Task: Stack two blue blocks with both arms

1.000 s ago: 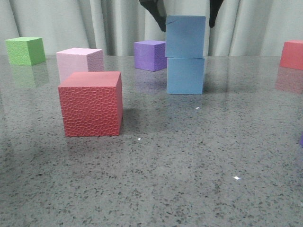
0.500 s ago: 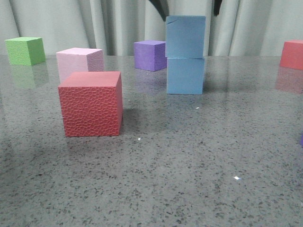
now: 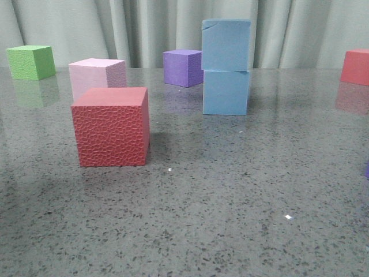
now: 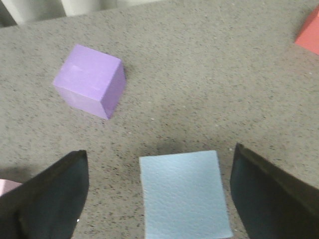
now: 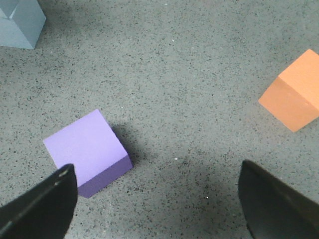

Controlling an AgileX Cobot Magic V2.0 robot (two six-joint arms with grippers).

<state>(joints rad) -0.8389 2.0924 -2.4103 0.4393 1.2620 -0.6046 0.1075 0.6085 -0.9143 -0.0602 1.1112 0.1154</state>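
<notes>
Matte sky-blue foam cubes point(image 3: 226, 67) sit squarely stacked on speckled stone, both grippers' jaws spread wide.

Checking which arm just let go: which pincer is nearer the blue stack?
Left. The left pincer hangs open directly above the top blue block, fingers on either side. The right pincer is over a purple cube, the blue stack off at its view's corner.

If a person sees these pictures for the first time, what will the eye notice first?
Probably the two blue blocks, stacked one on the other toward the back of the table, right of centre. Next, the big red cube nearest the camera on the left. In the left wrist view, the open left gripper hangs above the stack.
</notes>
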